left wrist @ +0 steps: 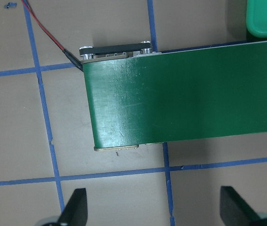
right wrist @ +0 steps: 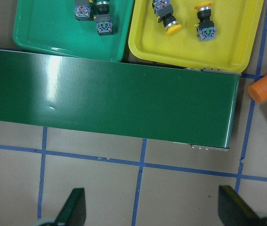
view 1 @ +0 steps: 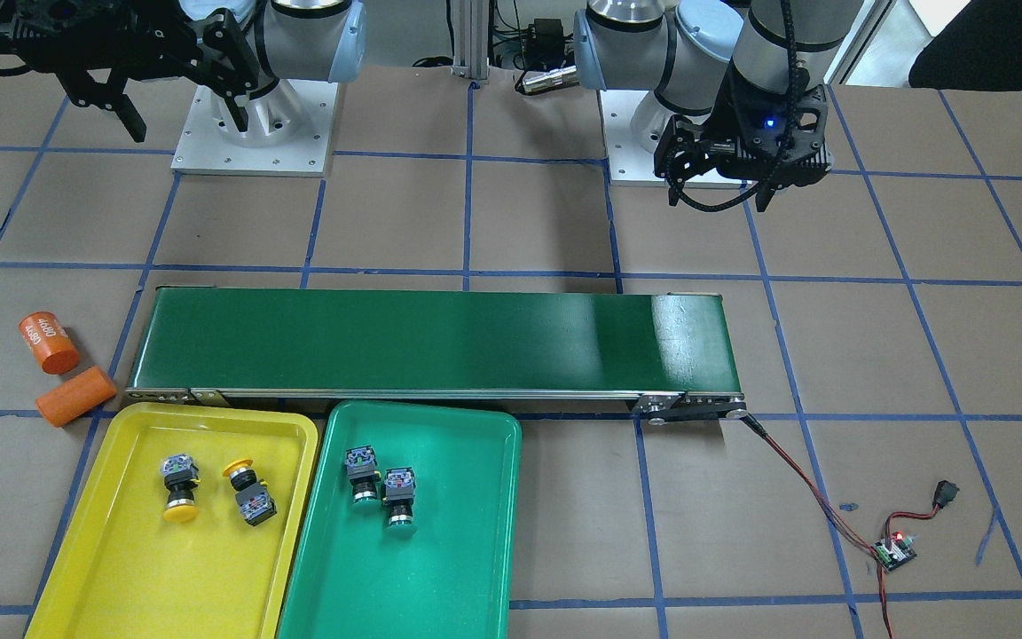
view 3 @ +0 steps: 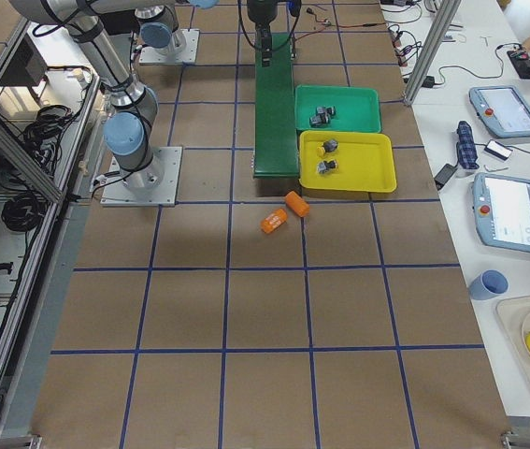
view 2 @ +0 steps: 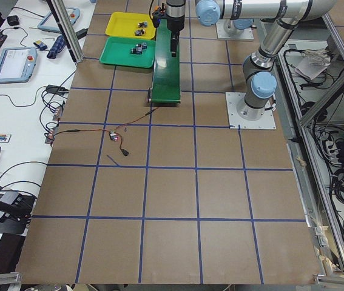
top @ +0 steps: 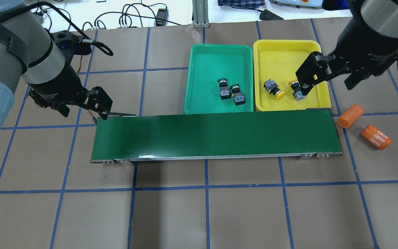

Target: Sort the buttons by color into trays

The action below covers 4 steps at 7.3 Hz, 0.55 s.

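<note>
- The left gripper is hovering with its fingers spread wide and empty. In its wrist view the conveyor belt's end is lying at 12 o'clock.
- The right gripper is hanging just as open, holding nothing.
- In the front-facing view, the first yellow button and second yellow button are lying in the yellow tray.
- At that tray's 3 o'clock, the green tray is holding the first green button and second green button, close together.
- A plain orange cylinder and a labelled orange cylinder are lying at the belt's 9 o'clock.
</note>
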Each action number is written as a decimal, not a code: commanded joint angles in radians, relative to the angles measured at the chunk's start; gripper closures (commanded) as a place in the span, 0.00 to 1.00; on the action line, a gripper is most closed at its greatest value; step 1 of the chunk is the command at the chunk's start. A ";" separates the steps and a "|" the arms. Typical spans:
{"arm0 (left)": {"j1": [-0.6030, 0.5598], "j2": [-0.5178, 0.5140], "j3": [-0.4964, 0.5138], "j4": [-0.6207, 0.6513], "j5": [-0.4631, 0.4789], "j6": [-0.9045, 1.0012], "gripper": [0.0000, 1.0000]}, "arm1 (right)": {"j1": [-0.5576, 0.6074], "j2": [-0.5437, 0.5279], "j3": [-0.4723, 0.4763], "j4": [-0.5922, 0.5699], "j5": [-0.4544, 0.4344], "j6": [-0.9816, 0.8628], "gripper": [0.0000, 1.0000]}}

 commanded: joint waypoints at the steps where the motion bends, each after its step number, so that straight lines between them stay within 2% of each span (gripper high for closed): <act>1: 0.000 0.000 0.000 0.000 0.000 -0.001 0.00 | 0.004 0.022 0.001 -0.002 0.000 -0.003 0.00; 4: 0.000 -0.003 0.005 0.004 0.000 -0.001 0.00 | 0.050 0.092 -0.011 -0.009 -0.009 -0.011 0.00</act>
